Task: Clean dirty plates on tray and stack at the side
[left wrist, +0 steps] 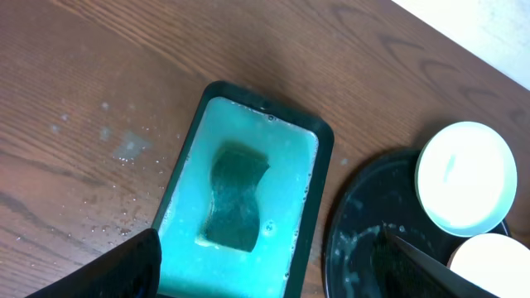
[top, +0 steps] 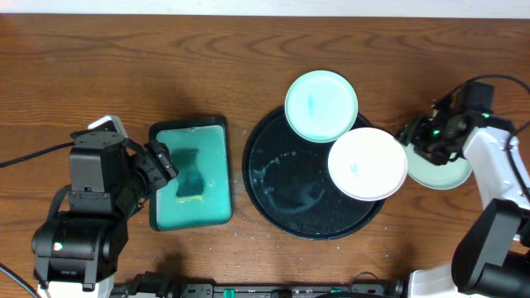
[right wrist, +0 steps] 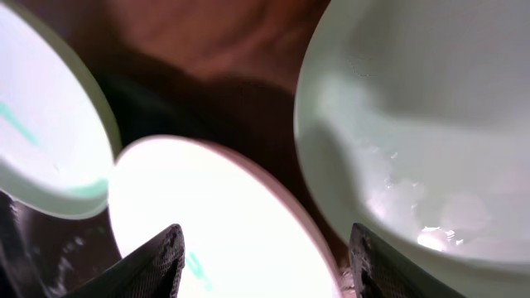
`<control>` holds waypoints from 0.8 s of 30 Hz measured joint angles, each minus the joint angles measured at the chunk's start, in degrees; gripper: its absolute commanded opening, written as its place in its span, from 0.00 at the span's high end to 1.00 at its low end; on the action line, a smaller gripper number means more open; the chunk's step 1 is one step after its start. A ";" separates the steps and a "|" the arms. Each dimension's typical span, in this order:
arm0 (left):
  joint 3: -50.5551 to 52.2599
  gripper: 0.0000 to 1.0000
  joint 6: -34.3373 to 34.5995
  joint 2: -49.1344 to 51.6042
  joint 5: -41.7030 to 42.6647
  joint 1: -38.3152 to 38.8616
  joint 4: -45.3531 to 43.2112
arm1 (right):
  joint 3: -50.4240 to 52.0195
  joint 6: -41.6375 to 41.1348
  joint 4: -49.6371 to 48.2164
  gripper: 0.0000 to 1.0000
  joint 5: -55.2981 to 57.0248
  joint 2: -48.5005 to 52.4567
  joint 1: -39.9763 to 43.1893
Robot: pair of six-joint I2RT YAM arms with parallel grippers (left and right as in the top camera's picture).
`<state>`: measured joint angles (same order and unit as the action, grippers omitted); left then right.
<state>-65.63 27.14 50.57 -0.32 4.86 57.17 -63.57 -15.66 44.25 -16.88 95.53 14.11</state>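
Observation:
The black tray (top: pixel 273 186) lies mid-table. A mint plate (top: pixel 321 105) with a green smear rests over its far rim, and the white plate (top: pixel 367 163) overlaps its right side. Another pale mint plate (top: pixel 447 172) lies on the table right of the tray. My right gripper (top: pixel 411 142) hovers open between the white plate (right wrist: pixel 215 223) and this wet side plate (right wrist: pixel 431 124), holding nothing. My left gripper (top: pixel 166 161) stands wide open at the teal tray's left edge, empty, its fingers (left wrist: pixel 108 269) framing that tray.
A teal rectangular tray (top: pixel 217 141) with a dark rim sits left of the black tray and holds a green sponge (top: pixel 190 178) in soapy water. Water droplets speckle the wood (left wrist: pixel 124 149) beside it. The black tray (left wrist: pixel 364 248) is wet and streaked.

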 measured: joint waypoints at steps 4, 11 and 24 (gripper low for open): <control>0.00 0.19 0.00 0.00 0.00 0.00 -0.04 | 4.59 0.17 -3.67 0.99 2.34 1.27 -3.23; 0.00 0.19 0.00 0.00 0.00 0.00 -0.04 | 5.53 0.22 0.66 0.99 2.54 0.46 -4.92; 0.00 0.19 -0.07 6.62 6.91 0.00 -0.15 | 4.35 2.08 0.96 0.52 7.61 -9.55 -20.33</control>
<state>-65.63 27.07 57.19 6.59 4.86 57.01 -59.22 -13.58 45.21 -9.28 85.97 -6.22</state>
